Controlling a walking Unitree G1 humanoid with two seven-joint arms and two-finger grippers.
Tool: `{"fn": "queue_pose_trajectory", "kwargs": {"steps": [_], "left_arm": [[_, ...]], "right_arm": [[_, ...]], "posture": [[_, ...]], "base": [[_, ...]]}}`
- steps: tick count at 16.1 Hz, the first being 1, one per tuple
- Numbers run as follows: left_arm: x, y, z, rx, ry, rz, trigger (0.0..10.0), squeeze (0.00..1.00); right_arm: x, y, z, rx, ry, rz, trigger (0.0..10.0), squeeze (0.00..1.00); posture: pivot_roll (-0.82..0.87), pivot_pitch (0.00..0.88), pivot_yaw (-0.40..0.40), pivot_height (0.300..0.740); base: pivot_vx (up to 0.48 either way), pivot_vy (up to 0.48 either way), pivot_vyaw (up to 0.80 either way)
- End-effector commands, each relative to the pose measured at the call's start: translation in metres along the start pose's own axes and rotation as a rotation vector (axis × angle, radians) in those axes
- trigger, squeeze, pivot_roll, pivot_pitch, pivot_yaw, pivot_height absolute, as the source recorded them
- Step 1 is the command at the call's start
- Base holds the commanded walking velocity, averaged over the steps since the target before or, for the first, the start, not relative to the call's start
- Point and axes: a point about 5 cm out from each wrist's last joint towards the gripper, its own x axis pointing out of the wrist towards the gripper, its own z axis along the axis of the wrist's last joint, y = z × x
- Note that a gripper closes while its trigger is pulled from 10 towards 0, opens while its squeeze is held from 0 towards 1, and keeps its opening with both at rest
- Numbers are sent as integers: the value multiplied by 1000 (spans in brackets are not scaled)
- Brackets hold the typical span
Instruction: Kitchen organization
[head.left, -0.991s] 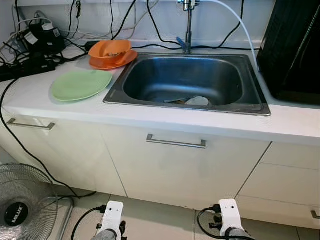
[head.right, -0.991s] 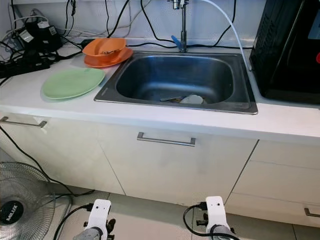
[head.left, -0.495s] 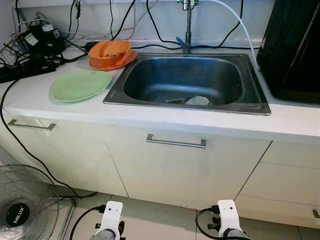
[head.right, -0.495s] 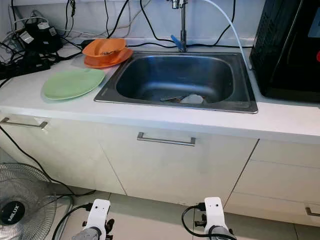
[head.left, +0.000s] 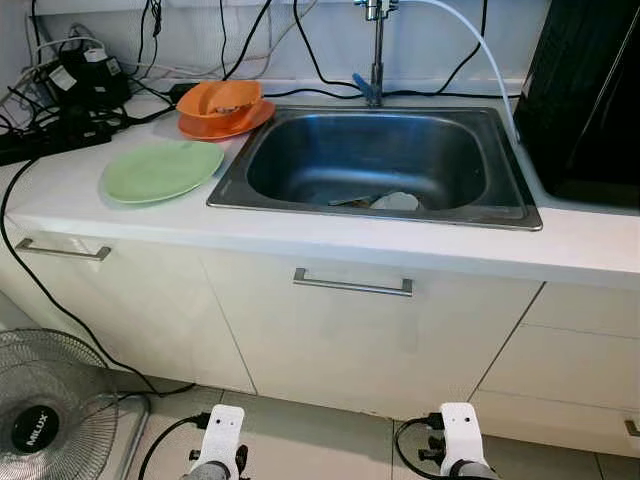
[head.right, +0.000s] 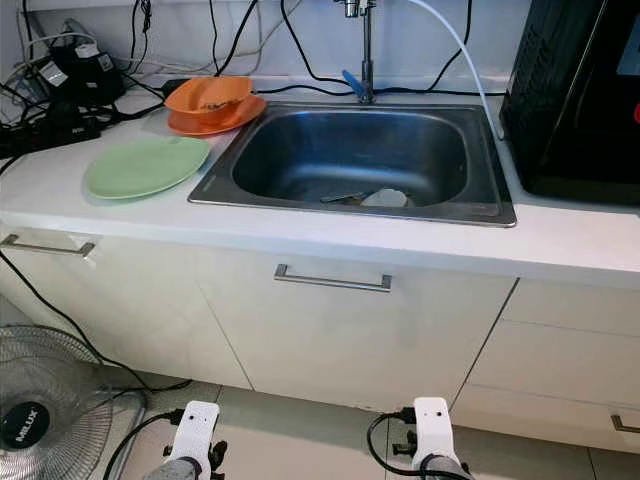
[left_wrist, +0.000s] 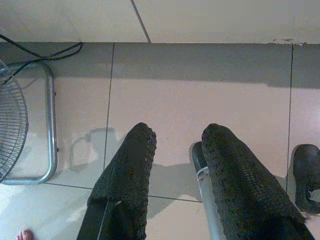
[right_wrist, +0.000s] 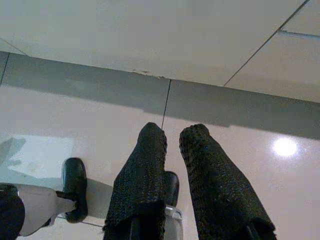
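A pale green plate (head.left: 162, 169) lies on the white counter (head.left: 590, 250), left of the steel sink (head.left: 370, 215). Behind it an orange bowl (head.left: 220, 98) sits on an orange plate (head.left: 235, 125). In the sink's basin lie a whitish dish and some utensils (head.left: 395, 201). Both arms hang low before the cabinet, their white wrists at the bottom edge of the eye views. My left gripper (left_wrist: 177, 137) points at the floor tiles, open and holding nothing. My right gripper (right_wrist: 171, 134) also hangs over the floor, its fingers a narrow gap apart with nothing between them.
A tap (head.left: 377, 50) with a white hose stands behind the sink. A tangle of cables and adapters (head.left: 70, 80) fills the back left of the counter, and a black appliance (head.left: 590, 100) stands at the right. A floor fan (head.left: 45, 415) stands at lower left. Cabinet handle (head.left: 352, 285) faces me.
The view has held steady. The dishes and the sink's contents have not moved, and both arms still hang low.
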Motion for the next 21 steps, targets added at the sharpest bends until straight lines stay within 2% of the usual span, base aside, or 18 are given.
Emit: {"fn": "queue_pose_trajectory", "kwargs": {"steps": [1,10,15,21], "left_arm": [[-1,2,-5,-4,15,9,10000,0],[0,-1,-4,0,13,1,10000,0],[0,-7,-3,-14,11,-3,10000,0],[-1,-4,-5,-26,18,12,10000,0]], "right_arm": [[-1,-1,-3,11,11,-4,10000,0],[1,2,2,2,-3,7,10000,0],[0,-8,2,3,-4,-15,10000,0],[-1,-10,0,1,2,-19,10000,0]], "posture": [[20,0,94,740],[19,0,89,740],[14,0,78,740],[15,0,60,740]], "base": [[0,0,0],[0,0,0],[0,0,0],[0,0,0]]}}
